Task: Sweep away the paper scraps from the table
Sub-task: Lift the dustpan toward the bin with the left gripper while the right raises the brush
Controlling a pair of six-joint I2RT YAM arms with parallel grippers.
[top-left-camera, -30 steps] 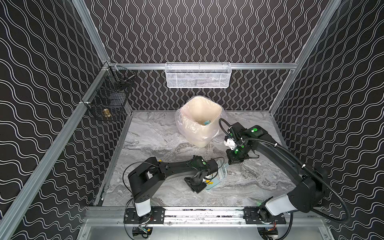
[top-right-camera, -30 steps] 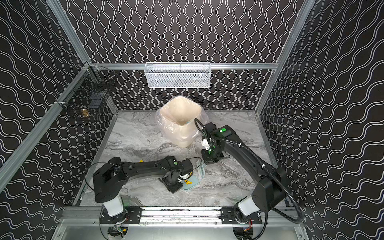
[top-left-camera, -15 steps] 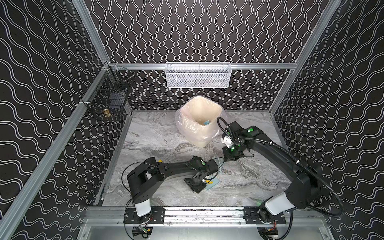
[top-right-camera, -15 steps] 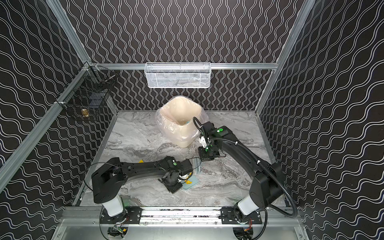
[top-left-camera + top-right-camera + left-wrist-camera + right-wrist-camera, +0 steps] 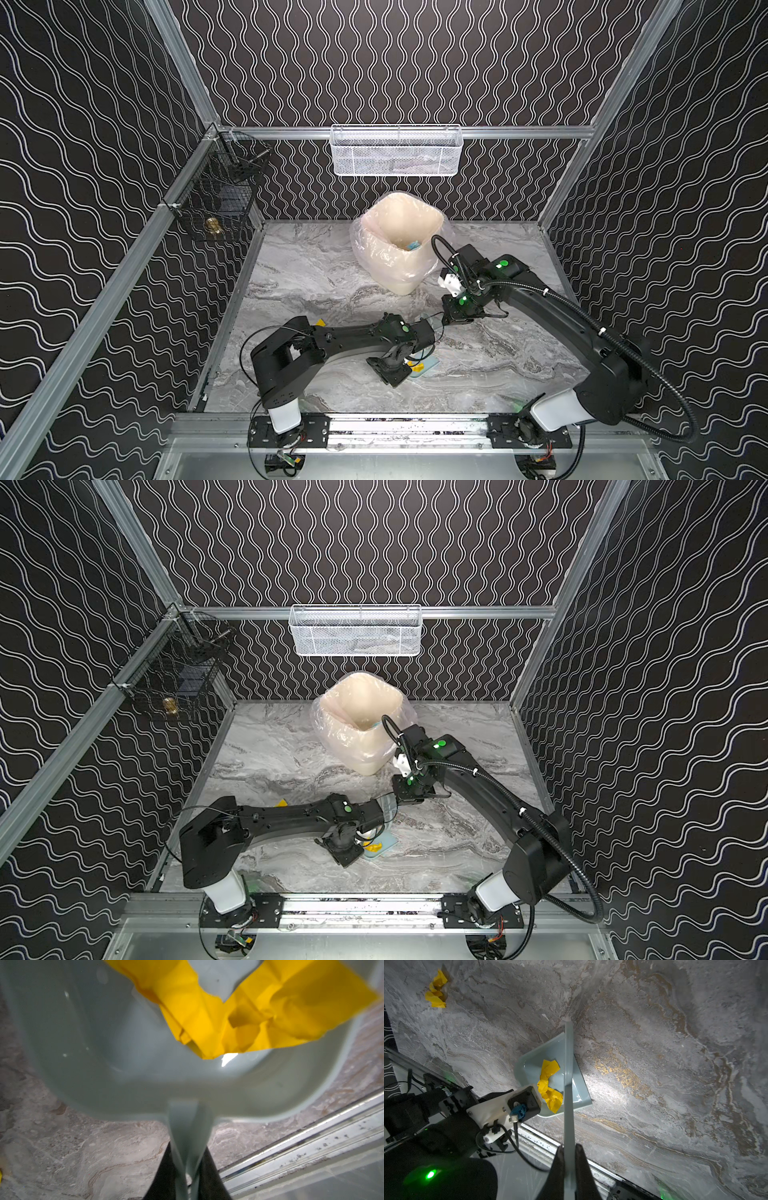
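while the left gripper (image 5: 186,1172) is clamping the dustpan (image 5: 83,1047) handle, the right gripper (image 5: 569,1167) is pinching the brush (image 5: 568,1084) over yellow paper scraps (image 5: 550,1084) lying in it on the bench (image 5: 675,1064).

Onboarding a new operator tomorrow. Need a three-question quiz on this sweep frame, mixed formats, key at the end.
1. True or false: the dustpan is empty.
2. What is the right end effector shut on? A) the brush handle B) a paper scrap C) the bin liner
3. Fill in: the loose yellow scrap on the table lies beside the ___ arm.

Key:
1. False: crumpled yellow scraps lie in it.
2. A.
3. The left arm.
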